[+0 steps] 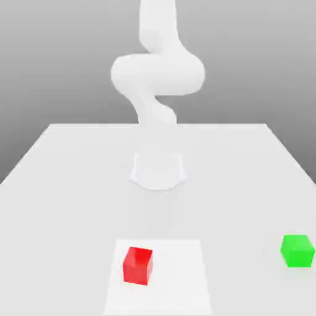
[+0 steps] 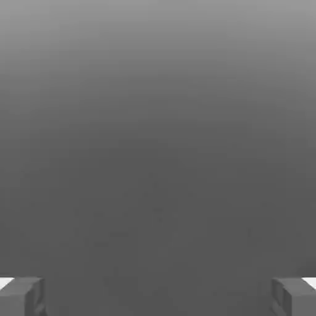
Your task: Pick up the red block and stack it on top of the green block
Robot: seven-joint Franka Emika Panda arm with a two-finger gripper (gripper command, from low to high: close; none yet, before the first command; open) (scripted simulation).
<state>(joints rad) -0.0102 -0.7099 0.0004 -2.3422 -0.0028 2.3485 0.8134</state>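
Red block (image 1: 137, 265) sits closest to us, resting flat on the pale surface (image 1: 55, 203) inside a lighter square patch (image 1: 179, 278) — nothing touching it. Off toward the exterior view's right, well apart from it, the green block (image 1: 297, 250) stands alone near the surface's edge. Behind both, the white arm (image 1: 157, 74) rises from its round base (image 1: 158, 170). Hand (image 2: 158, 296) is released — both fingertips (image 2: 21, 295) spread wide, nothing between them.

arm (image 1: 157, 68) cut off above, fingers (image 2: 21, 296) cropped
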